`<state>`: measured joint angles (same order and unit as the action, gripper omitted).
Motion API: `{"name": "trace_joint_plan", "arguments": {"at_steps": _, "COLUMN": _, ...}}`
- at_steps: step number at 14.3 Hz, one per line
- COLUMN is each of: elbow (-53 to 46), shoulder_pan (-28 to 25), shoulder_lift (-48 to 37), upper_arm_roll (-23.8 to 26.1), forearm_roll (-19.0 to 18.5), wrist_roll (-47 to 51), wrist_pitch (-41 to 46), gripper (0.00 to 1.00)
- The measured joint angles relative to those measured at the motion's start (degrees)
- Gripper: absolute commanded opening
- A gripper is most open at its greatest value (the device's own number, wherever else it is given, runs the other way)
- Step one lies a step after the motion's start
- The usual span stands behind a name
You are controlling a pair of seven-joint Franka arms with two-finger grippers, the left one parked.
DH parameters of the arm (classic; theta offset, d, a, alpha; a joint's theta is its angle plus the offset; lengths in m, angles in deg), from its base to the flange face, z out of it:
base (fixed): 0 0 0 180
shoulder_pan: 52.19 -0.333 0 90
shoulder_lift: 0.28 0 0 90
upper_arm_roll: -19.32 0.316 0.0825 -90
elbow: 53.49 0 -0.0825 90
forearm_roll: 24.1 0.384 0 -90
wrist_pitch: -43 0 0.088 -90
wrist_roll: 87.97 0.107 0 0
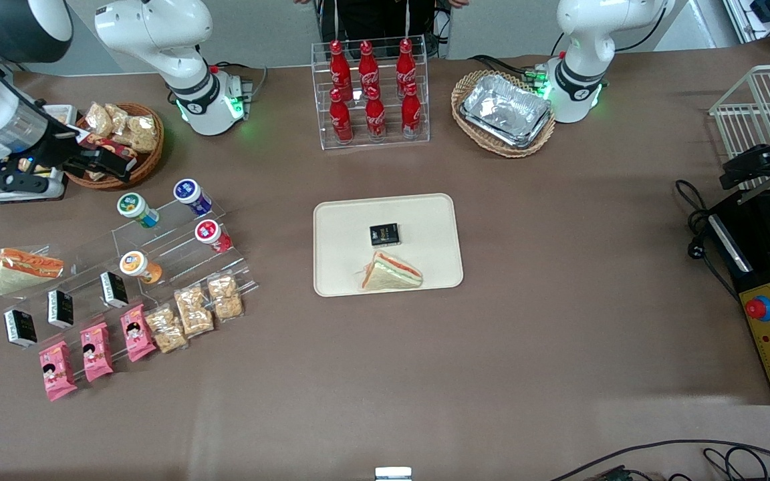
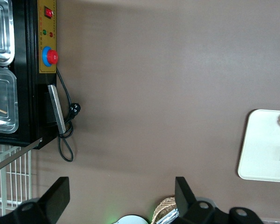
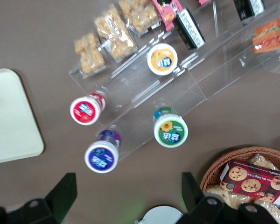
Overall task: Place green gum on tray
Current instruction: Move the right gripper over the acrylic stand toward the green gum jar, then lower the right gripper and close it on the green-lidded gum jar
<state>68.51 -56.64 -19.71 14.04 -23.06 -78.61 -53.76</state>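
The green gum (image 1: 136, 208) lies on the top step of a clear acrylic stand toward the working arm's end of the table, its white lid with the green label facing up; it also shows in the right wrist view (image 3: 170, 129). The cream-beige tray (image 1: 425, 220) lies mid-table and holds a wrapped sandwich (image 1: 390, 272) and a small black box (image 1: 384, 234); its corner shows in the right wrist view (image 3: 9, 116). My right gripper (image 1: 114, 165) hangs open and empty above the table, over the snack basket's edge, farther from the front camera than the gum; its fingers stand wide apart (image 3: 128, 186).
On the stand, beside the green gum, are a blue-purple bottle (image 1: 191, 195), a red one (image 1: 211, 234) and an orange one (image 1: 138, 265). Snack bags and black boxes lie nearer the camera. A wicker snack basket (image 1: 148, 157), a cola rack (image 1: 371, 93) and foil trays (image 1: 505, 110) stand farther back.
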Motion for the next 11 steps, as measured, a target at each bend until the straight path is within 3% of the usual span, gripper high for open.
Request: {"name": "trace_joint_plan", "arguments": {"at_steps": 11, "elbow": 15.25, "shoulder_pan": 6.26, "shoulder_lift": -1.64, "upper_arm_roll": -0.38, "forearm_roll": -2.05, "wrist_roll": -10.02, "wrist_pitch": -14.94, "gripper": 1.00}}
